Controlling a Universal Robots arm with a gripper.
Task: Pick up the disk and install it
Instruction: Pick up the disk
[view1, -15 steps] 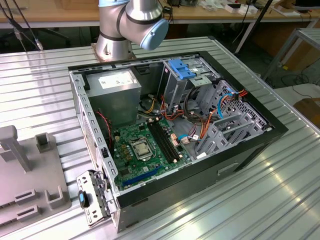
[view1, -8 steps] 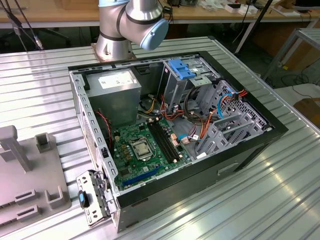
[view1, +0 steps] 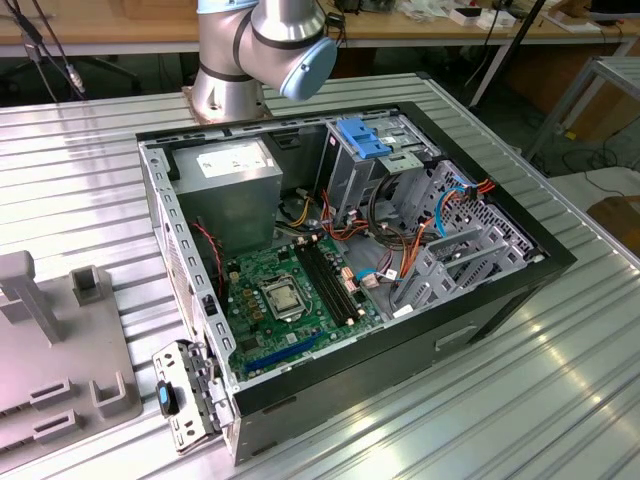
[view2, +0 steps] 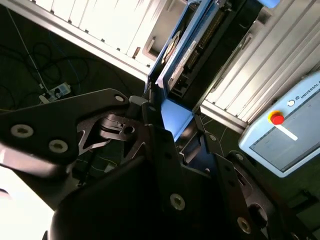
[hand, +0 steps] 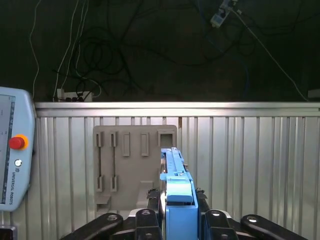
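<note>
Fingers grip disk; exterior view: open case.

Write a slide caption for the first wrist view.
Claw shut on the blue-railed disk, seen edge-on, with a grey fixture plate and ribbed metal table beyond it.

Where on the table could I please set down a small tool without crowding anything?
The table is bare in the wide stretch on the near side of the computer case, toward the exterior view's right. Another bare patch lies between the case, the robot base and the grey rack. Inside the case it is crowded: circuit board, cables, metal cage.
</note>
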